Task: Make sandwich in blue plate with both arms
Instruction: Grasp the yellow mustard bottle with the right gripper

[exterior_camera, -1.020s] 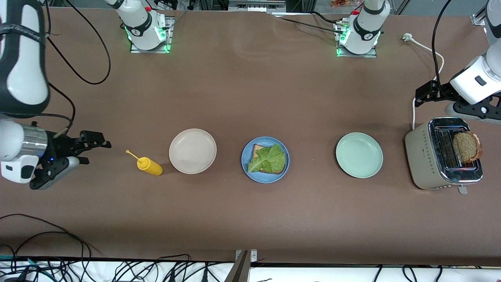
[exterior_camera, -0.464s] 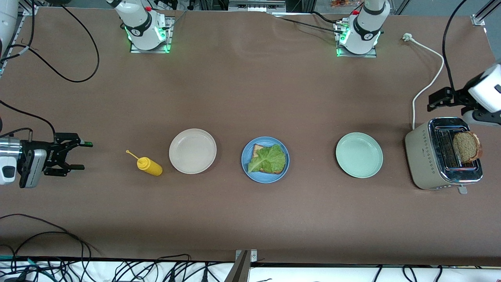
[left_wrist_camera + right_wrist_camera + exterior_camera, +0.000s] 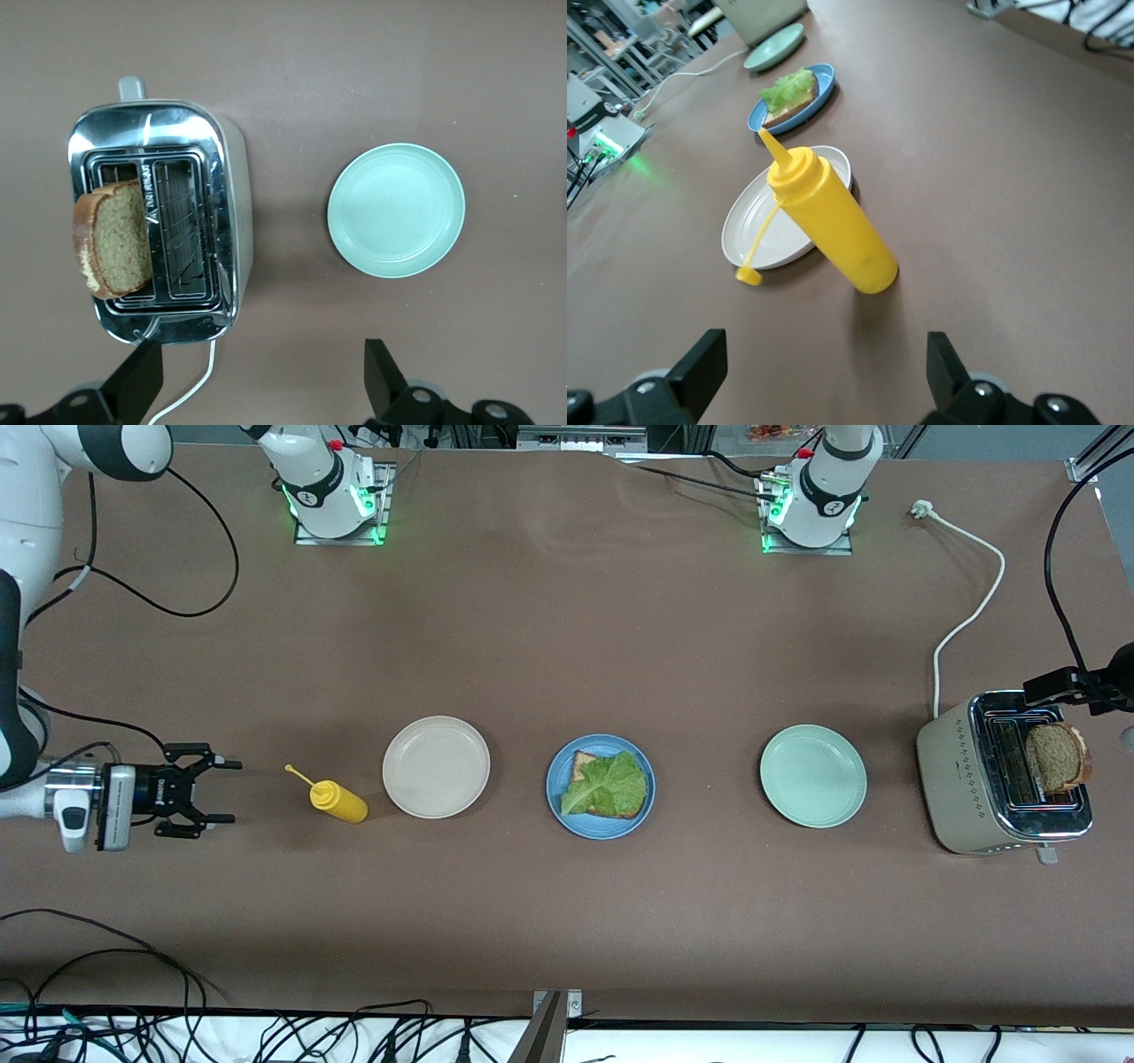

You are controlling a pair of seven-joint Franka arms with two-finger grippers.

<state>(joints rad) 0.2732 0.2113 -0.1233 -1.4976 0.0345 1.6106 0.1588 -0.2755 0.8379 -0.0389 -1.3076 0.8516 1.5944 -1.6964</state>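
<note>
While the blue plate (image 3: 601, 786) at mid-table holds one bread slice under lettuce (image 3: 608, 784), the right gripper (image 3: 205, 790) hangs wide open and empty beside the yellow bottle (image 3: 337, 800). Farther up, the left gripper (image 3: 1050, 688), open and empty, sits over the toaster (image 3: 974, 779), whose slot holds the second slice (image 3: 1056, 757). A skewed pinch could tear that slice or drag the toaster. No label or lettering is legible.

I count three round plates: one beige-white plate (image 3: 436, 766), one mid-blue plate (image 3: 557, 808), one mint-green plate (image 3: 813, 776). Two brown bread slices (image 3: 1057, 757), one green lettuce leaf (image 3: 609, 784), one yellow squeeze bottle (image 3: 337, 801), one steel toaster (image 3: 966, 788).
</note>
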